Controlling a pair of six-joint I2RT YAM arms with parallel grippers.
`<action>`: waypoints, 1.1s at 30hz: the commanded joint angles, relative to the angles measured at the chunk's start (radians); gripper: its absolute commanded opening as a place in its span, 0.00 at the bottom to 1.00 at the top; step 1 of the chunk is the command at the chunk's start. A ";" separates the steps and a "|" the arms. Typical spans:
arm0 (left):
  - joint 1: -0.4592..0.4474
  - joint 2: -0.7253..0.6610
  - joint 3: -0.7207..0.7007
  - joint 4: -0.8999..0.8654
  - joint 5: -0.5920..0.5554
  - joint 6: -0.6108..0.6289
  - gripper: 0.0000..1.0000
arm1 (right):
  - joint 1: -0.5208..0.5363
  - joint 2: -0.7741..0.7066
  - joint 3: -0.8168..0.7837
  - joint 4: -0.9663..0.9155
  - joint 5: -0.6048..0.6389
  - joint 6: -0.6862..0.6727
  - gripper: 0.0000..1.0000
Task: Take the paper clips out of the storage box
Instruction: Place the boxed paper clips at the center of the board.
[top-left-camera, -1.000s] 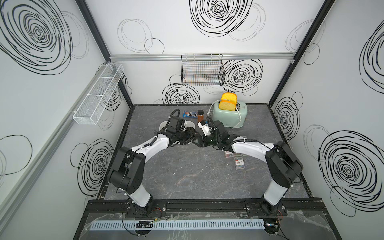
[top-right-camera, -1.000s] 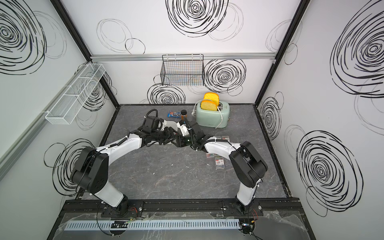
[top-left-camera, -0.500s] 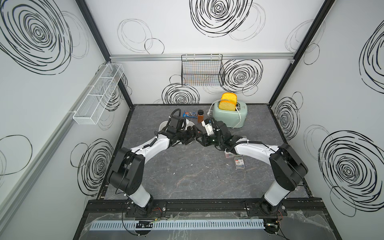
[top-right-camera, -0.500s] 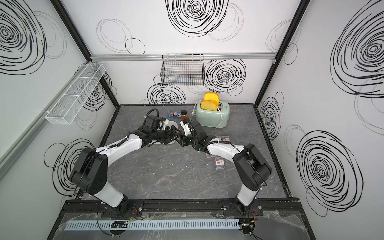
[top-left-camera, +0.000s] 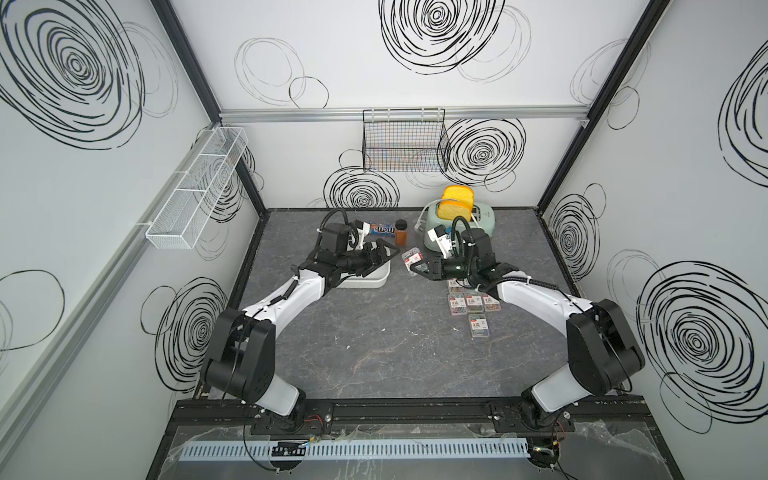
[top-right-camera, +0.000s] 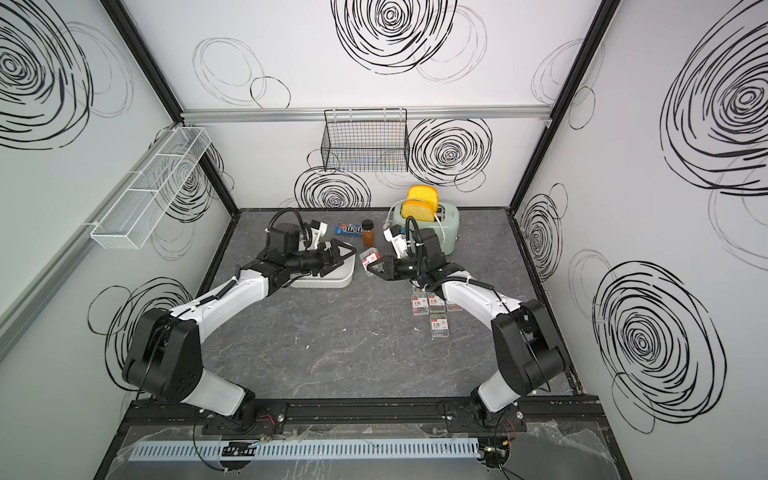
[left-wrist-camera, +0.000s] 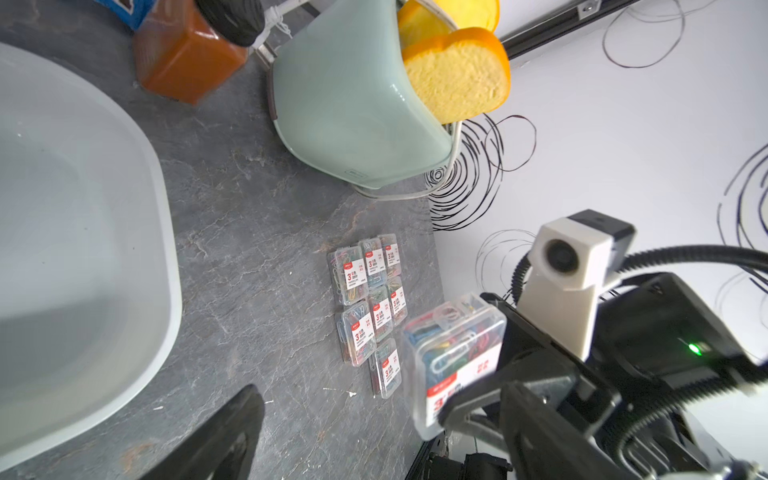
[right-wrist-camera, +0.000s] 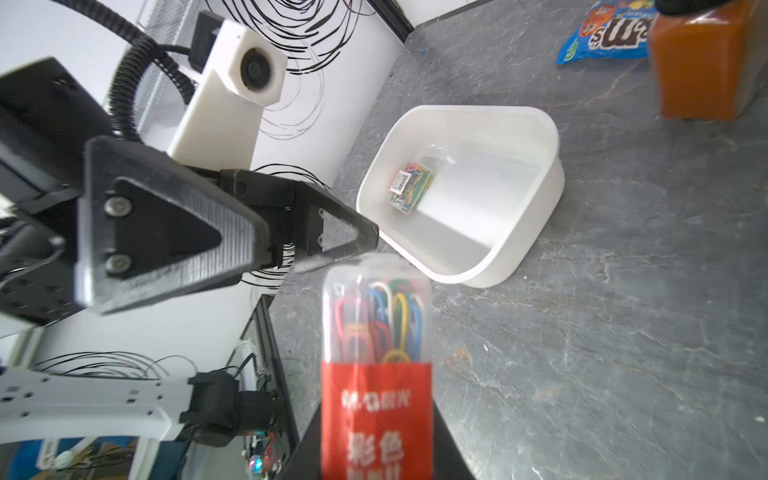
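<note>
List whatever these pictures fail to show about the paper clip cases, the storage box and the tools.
Storage box interior, both top views: mostly covered by the left arm and the open left tool; the case inside shows only in the right wrist view.
Right tool, right wrist view: mostly behind the held case, cut off by the frame edge.
Table cases, top views: some under the right arm; print too small to read.

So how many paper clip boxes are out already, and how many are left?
Nearly finished. Done: seven cases lie grouped on the table near the toaster. In hand: the right gripper is shut on an eighth case, held above the table. Left: one last case lies in the storage box, and the left gripper is open and empty close by.
</note>
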 joint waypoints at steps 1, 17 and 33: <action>-0.002 -0.021 -0.029 0.159 0.132 0.038 0.92 | -0.033 -0.026 -0.040 0.028 -0.220 0.036 0.26; -0.072 0.026 -0.056 0.333 0.238 0.022 0.73 | -0.050 0.008 -0.049 0.197 -0.443 0.188 0.29; -0.110 0.055 -0.054 0.379 0.248 -0.019 0.34 | -0.050 0.034 -0.046 0.235 -0.479 0.214 0.31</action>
